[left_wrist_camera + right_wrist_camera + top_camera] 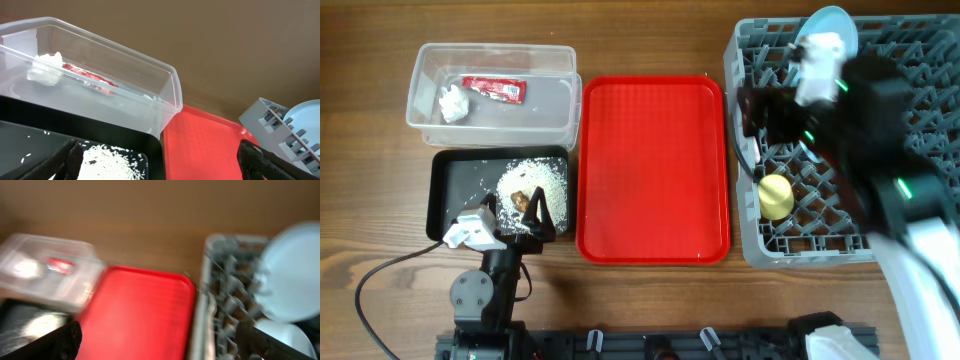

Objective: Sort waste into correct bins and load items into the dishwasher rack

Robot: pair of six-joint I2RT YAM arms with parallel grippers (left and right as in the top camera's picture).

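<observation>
Clear tub (490, 46) holds wrapper (495, 88) and tissue (452, 103); black tray (455, 185), rice (538, 178). Left end effector (515, 200) and right end effector (161, 342): wide.

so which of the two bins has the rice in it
The shallow black tray; the clear tub holds only the red wrapper and white tissue.

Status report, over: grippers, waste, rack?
Left gripper open, empty, over loose white rice in shallow black tray. Right gripper open, empty, above grey pegged plastic rack. Pale blue plate, small yellow cup racked. No obstruction seen.
</observation>
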